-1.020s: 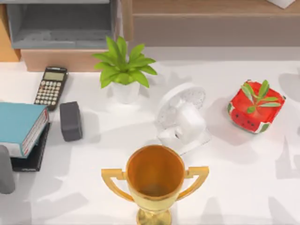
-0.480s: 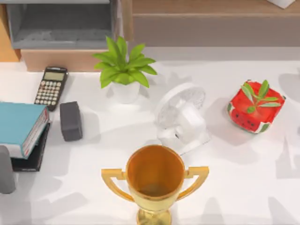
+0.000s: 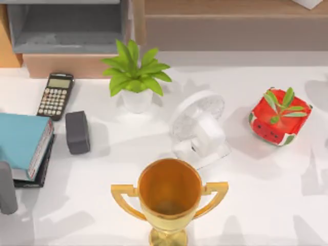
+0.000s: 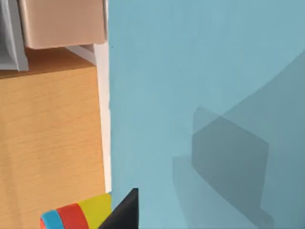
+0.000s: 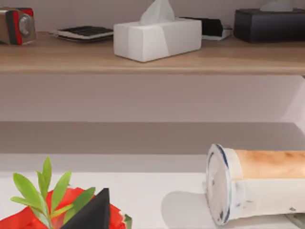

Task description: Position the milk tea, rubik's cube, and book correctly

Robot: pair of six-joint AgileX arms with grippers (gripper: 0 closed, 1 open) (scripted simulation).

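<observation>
The book (image 3: 20, 137), thick with a light-blue cover and white page edges, lies at the table's left edge on a flat black notebook (image 3: 36, 177). Its cover (image 4: 200, 95) sits close under my left gripper (image 4: 125, 212), of which one dark tip shows. Beside that tip peeks a small block with blue, red and yellow stripes (image 4: 76, 217), perhaps the rubik's cube. A grey part of my left arm (image 3: 6, 188) stands by the book's near corner. The milk tea (image 5: 259, 188) lies on its side, ahead of my right gripper (image 5: 93, 213).
A calculator (image 3: 55, 95) and a dark grey block (image 3: 77, 132) sit right of the book. A potted plant (image 3: 134, 74), a white fan (image 3: 199, 128), a watermelon pot (image 3: 279, 117) and a gold trophy (image 3: 169, 197) crowd the middle. Shelves (image 3: 225, 20) with a tissue box (image 5: 157, 36) line the back.
The book has shifted slightly to the right and towards the front over the black notebook. The grey arm part beside it has dropped a little.
</observation>
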